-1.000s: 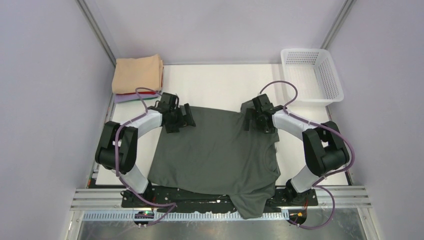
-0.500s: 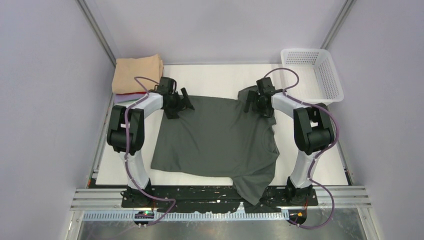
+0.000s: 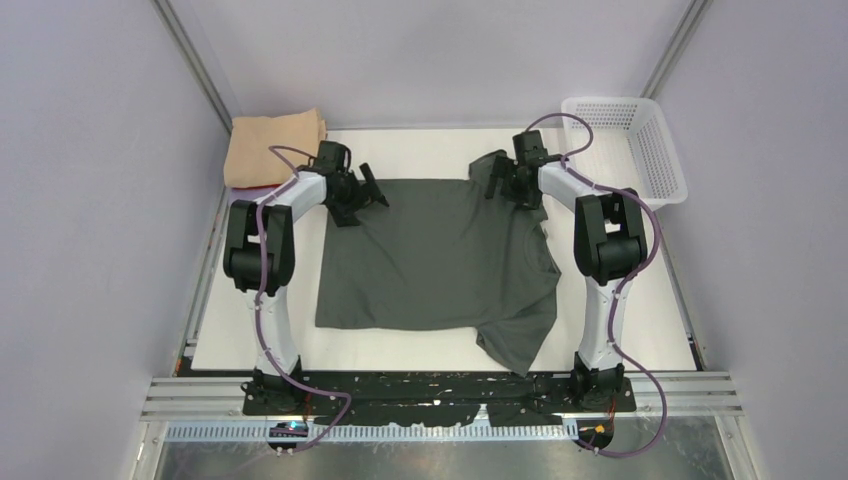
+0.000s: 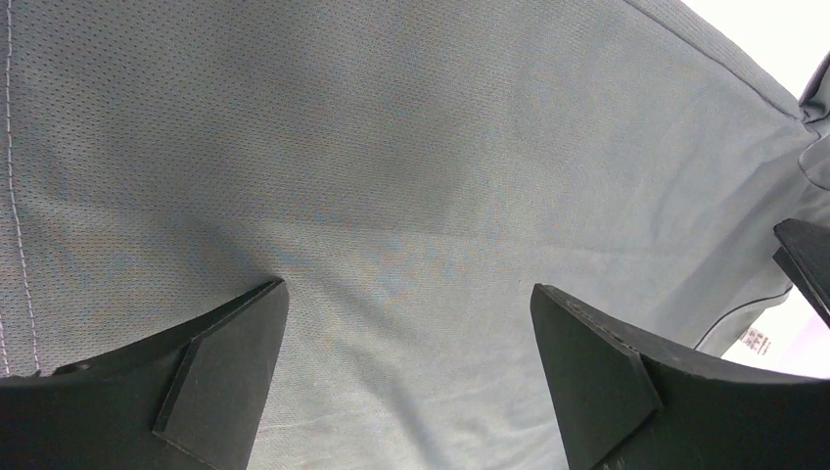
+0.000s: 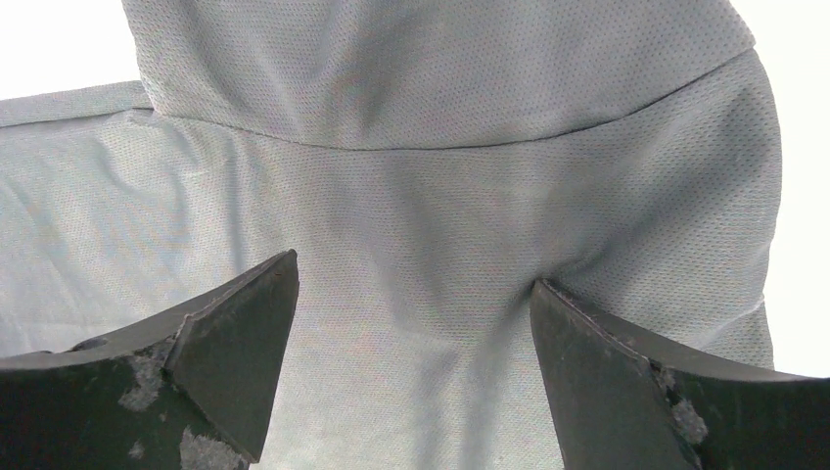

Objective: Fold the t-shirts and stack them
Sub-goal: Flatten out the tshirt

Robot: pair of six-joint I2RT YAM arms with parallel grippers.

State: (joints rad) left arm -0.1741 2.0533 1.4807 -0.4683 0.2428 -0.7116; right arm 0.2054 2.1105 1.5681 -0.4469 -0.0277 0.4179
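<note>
A dark charcoal-grey t-shirt [image 3: 435, 260] lies spread flat on the white table, one sleeve trailing toward the near edge at the lower right. My left gripper [image 3: 362, 203] rests on its far left corner, open, and its fingers [image 4: 235, 362] press onto the cloth [image 4: 411, 147]. My right gripper [image 3: 498, 187] sits open on the far right part, by a bunched sleeve [image 5: 440, 69]. In the right wrist view its fingers [image 5: 597, 362] dent the fabric [image 5: 411, 225] without pinching it. A small neck label [image 4: 756, 341] shows at the right edge of the left wrist view. A folded peach-tan t-shirt [image 3: 272, 148] lies at the far left corner.
A white mesh basket [image 3: 628, 140] stands at the far right corner, just right of my right arm. The grey walls and metal frame posts close in the table's left, right and far sides. The folded stack sits close behind my left wrist.
Both arms have stretched away from their bases, sliding the grey shirt toward the far side. The part that hung over the near edge now lies on the table. Both grippers stayed open.
</note>
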